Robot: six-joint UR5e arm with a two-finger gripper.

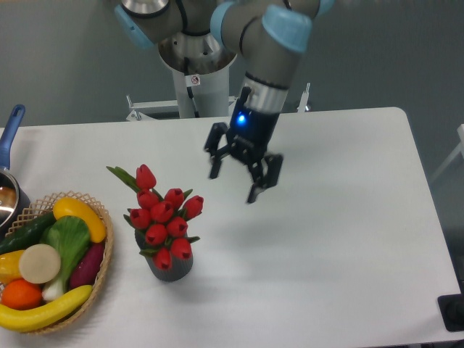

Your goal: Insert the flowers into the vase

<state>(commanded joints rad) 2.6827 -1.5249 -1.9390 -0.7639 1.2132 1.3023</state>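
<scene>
The flowers [162,217], a bunch of red tulip buds with green leaves, stand with their stems inside the vase [172,267], a small dark grey cylinder on the white table. The bunch leans a little toward the left and hides the vase's mouth. My gripper [234,184] hangs open above the table, up and to the right of the flowers, well apart from them, with nothing between its fingers.
A wicker basket [101,257] of fruit and vegetables sits at the left front, close to the vase. A pot with a blue handle [10,138] is at the left edge. The robot's base column [194,80] rises behind the table.
</scene>
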